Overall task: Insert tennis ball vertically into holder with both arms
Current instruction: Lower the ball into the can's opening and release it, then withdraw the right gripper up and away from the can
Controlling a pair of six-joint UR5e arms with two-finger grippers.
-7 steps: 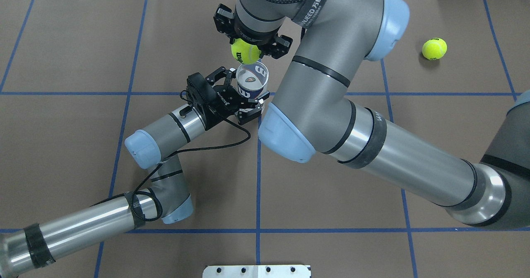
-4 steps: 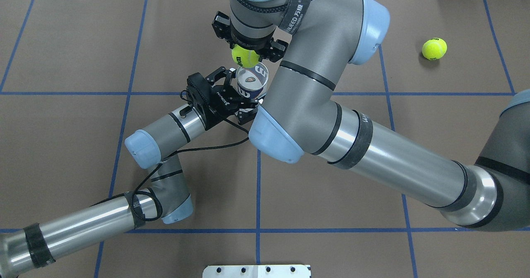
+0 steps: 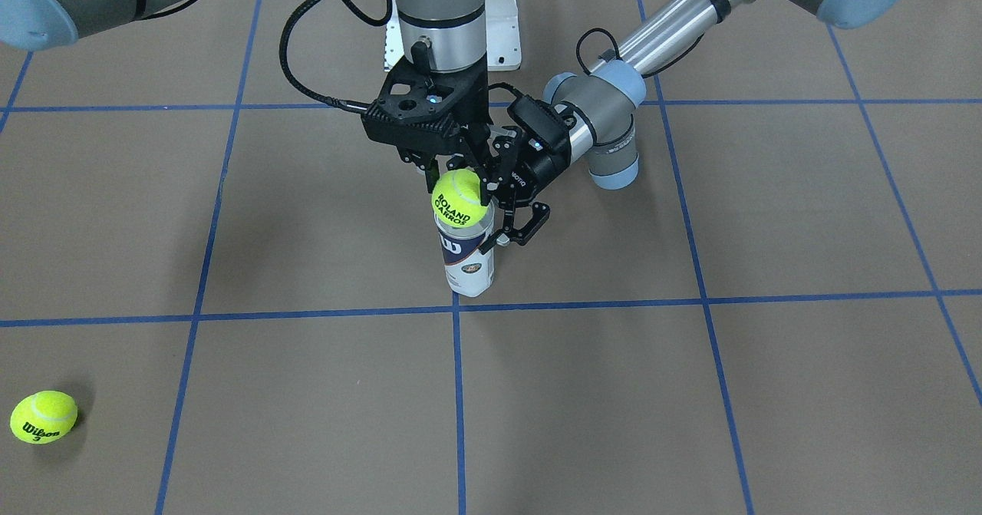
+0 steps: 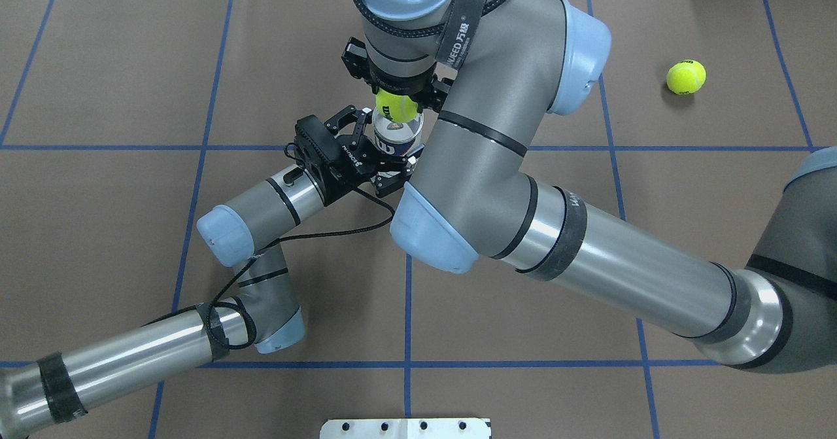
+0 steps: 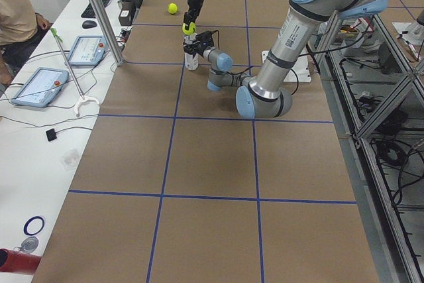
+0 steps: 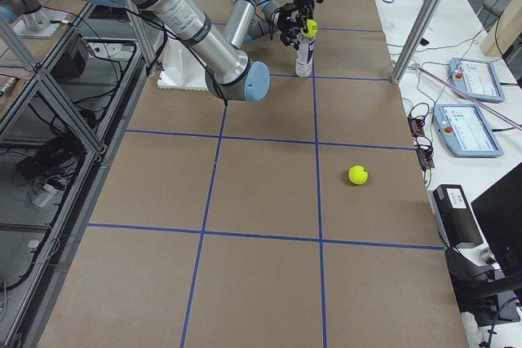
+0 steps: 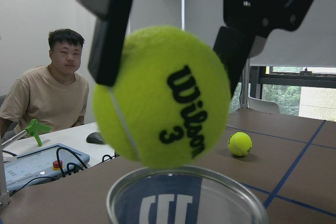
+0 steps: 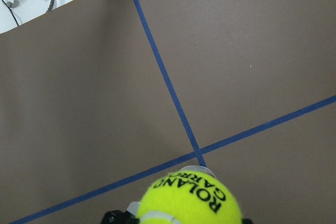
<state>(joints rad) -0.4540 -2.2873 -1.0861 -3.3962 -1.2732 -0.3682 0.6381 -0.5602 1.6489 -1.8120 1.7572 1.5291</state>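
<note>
The holder [image 3: 467, 260], a clear can with a navy "W" label, stands upright on the brown table. My left gripper [image 3: 502, 219] is open at its side; it also shows in the overhead view [image 4: 378, 146]. My right gripper [image 3: 459, 189] points straight down and is shut on a yellow tennis ball [image 3: 460, 199]. The ball [image 4: 396, 106] hangs just above the holder's open mouth [image 4: 397, 135]. In the left wrist view the ball [image 7: 163, 98] sits a little above the holder's rim [image 7: 184, 192]. The right wrist view shows the ball [image 8: 191, 203] over the holder.
A second tennis ball [image 3: 44, 417] lies loose far out on my right side; it also shows in the overhead view [image 4: 686, 76]. The white pedestal [image 3: 502, 24] is at the table's robot edge. A person [image 7: 58, 87] sits beyond the table's far edge.
My right gripper has lowered the ball towards the holder's mouth. The left gripper and the holder have not moved.
</note>
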